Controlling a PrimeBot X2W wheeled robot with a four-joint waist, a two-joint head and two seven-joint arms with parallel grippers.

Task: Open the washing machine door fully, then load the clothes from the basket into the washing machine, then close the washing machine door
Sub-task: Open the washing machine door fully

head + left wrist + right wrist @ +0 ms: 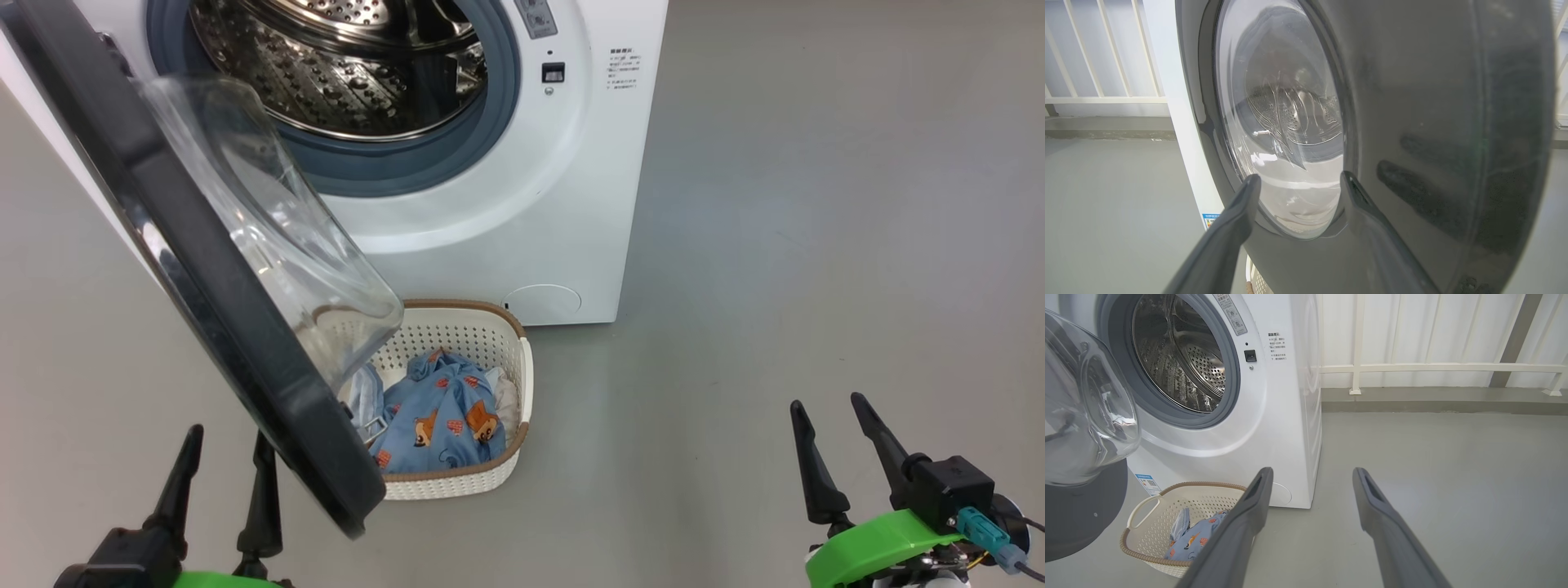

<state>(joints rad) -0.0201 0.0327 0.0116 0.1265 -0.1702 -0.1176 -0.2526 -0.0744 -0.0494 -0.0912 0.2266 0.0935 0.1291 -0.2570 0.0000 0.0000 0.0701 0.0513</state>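
A white washing machine [522, 204] stands on a grey floor [816, 245], its steel drum exposed. The basket [524, 384] sits on the floor just in front of it and holds the clothes [445, 412], blue with bear prints. The round washing machine door [212, 327] is swung open toward the camera (its glass bowl overlaps the basket's left side in the head view). The left claw [229, 433], fingers apart, sits close to the door's black outer face. The right claw [826, 401], also spread and empty, hovers well right of the basket.
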